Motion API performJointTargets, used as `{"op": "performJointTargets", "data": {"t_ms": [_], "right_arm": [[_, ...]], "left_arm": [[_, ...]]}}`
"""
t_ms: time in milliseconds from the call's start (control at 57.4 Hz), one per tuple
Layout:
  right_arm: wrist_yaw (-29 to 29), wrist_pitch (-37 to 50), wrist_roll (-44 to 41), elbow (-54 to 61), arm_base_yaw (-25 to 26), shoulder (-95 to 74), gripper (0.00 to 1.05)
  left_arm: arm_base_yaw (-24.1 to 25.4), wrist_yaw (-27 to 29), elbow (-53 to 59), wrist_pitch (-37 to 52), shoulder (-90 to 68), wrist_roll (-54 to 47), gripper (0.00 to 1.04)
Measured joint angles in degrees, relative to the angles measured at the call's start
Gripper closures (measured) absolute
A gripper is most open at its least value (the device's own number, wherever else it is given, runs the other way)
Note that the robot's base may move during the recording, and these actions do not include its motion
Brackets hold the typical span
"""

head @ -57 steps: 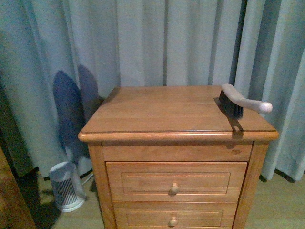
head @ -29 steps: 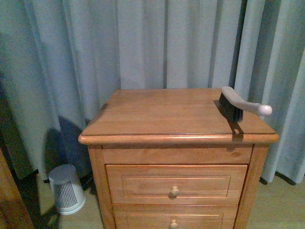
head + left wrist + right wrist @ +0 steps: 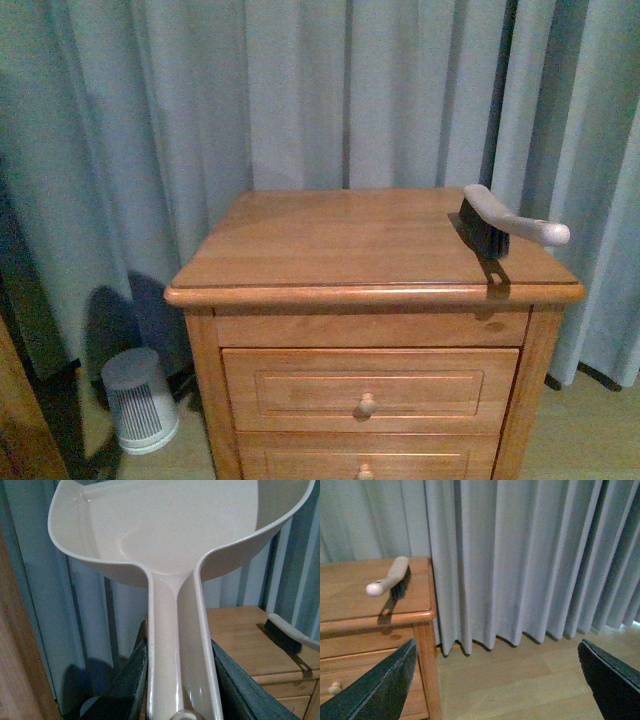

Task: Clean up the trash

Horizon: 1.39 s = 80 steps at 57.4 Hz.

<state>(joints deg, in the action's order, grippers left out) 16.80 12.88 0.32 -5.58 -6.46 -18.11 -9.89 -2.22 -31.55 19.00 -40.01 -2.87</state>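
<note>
Front view: neither arm in shot. Wooden cabinet (image 3: 340, 240) in front of a curtain (image 3: 300, 90), w/ a brush (image 3: 497, 222) at the right rear of the top, bristles down, pale handle sticking out past the right edge. A small white slatted bin (image 3: 140, 400) stands on the floor to the left. No trash shows anywhere on the top. Left wrist view: left gripper (image 3: 178, 642) is clenched round the dustpan (image 3: 175, 540) handle, a finger on each side. The pan's long axis runs straight out from the gripper, mouth pointing away and upward toward the curtain. The part of the scoop in shot looks bare, so can't say where the trash is, nor which way it lies or its long axis. Brush (image 3: 287, 632) & cabinet corner sit beyond, to the side. Right wrist view: right gripper (image 3: 497, 643) is spread wide, nothing in it, over bare floor (image 3: 520, 680) beside the cabinet; brush (image 3: 390, 576) is well apart from it. Judgement: prob. early in the job, sweeping not yet done, pan held ready. Next move is for the right gripper to take the brush from the cabinet.
</note>
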Motion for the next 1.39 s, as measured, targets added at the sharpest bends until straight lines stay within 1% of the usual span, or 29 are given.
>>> {"op": "performJointTargets", "data": {"t_ms": [139,174,244,296,366,522,609,714,783,940,1393], "right_arm": [[-2.5,1.1,3.2,-13.7,-3.4,-21.2,0.07],[-3.4,-1.1,4.0,-20.2,-4.9,-28.1,0.07],[-4.3,-4.7,4.8,-28.4,-6.6,-35.9,0.07],[-4.2,-9.2,5.5,-37.2,-7.9,-43.3,0.07],[-3.9,-13.9,5.9,-46.1,-8.5,-51.3,0.07],[-3.2,-31.0,9.7,-70.0,-8.4,-69.9,0.07],[-2.3,-38.1,10.9,-80.2,-8.3,-77.6,0.07],[-1.8,-43.3,11.6,-88.8,-8.3,-84.8,0.07],[-1.3,-45.9,12.2,-92.3,-8.3,-88.3,0.07],[-1.3,-47.8,14.0,-95.1,-8.3,-92.6,0.07],[-1.7,-45.1,16.8,-95.2,-9.1,-100.3,0.07]], "left_arm": [[0.0,-0.2,0.0,0.0,0.0,0.2,0.76],[0.0,-0.1,0.0,0.0,0.0,0.2,0.76],[0.0,-0.2,0.0,0.0,0.0,0.2,0.76],[0.0,-0.2,0.0,0.0,0.0,0.2,0.76],[0.0,-0.2,0.0,0.0,0.0,0.2,0.76],[0.0,-0.2,0.0,0.0,0.0,0.2,0.76],[0.0,-0.2,0.0,0.0,0.0,0.2,0.76],[0.0,-0.1,0.0,0.0,0.0,0.2,0.76],[0.0,-0.2,0.0,0.0,0.0,0.2,0.76],[0.0,-0.2,0.0,0.0,0.0,0.2,0.76],[0.0,-0.2,0.0,0.0,0.0,0.2,0.76]]}}
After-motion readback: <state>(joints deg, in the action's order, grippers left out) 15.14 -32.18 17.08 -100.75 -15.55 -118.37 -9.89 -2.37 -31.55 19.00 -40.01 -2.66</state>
